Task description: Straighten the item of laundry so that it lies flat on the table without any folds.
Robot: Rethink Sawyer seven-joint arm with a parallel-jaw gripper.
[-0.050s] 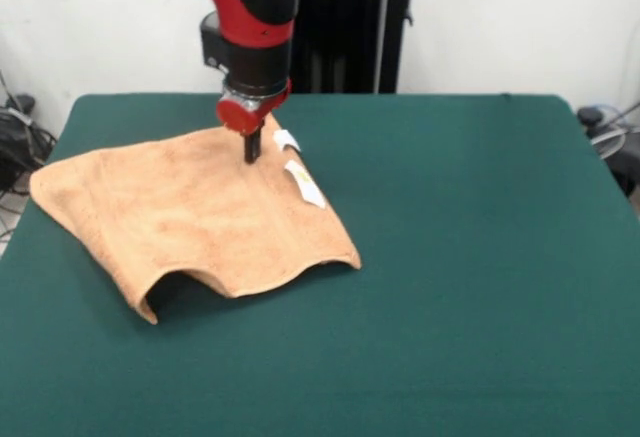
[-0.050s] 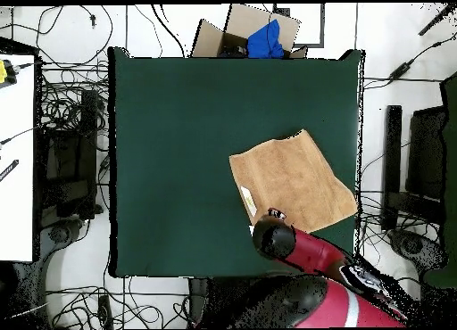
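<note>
The item of laundry, an orange-tan towel, lies on the left half of the green table, mostly spread out. Its front edge humps up in a fold off the cloth, and two white tags show on its right edge. My gripper comes straight down onto the towel's far corner beside the tags, with its black fingers pressed together on the fabric. In the overhead view the towel sits near the table's bottom right edge. There the red arm covers the gripper.
Wide bare green cloth stretches to the right of the towel in the front view. Off the table, a cardboard box with a blue cloth sits past the near edge. Cables and black stands ring the table's sides.
</note>
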